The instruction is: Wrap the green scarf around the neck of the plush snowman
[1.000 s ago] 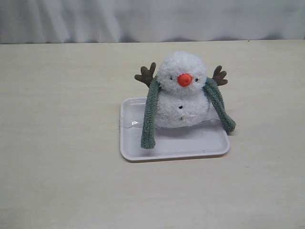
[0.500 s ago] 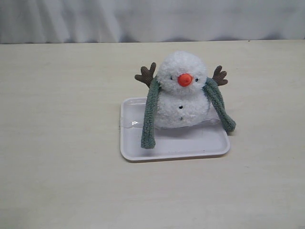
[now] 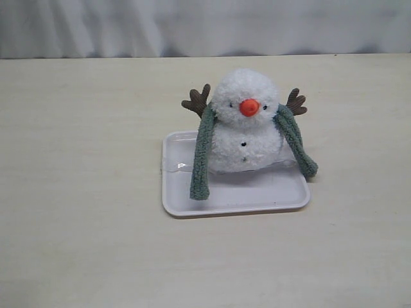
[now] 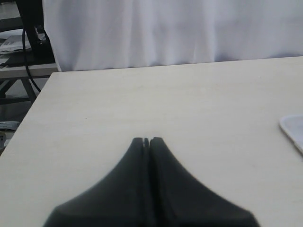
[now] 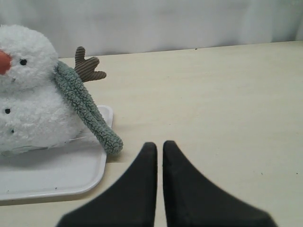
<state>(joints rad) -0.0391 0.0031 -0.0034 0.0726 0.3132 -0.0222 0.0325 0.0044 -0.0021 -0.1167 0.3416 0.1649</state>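
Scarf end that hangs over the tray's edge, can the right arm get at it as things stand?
Probably yes. The scarf end lies close beside the right gripper, only bare table between them; its jaws look slightly open and must open wider first.

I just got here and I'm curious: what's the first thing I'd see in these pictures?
A fluffy white plush snowman with an orange nose sits on a white tray in the middle of the pale table. A green scarf hangs from its neck, one end down each side, and the ends are not crossed in front.
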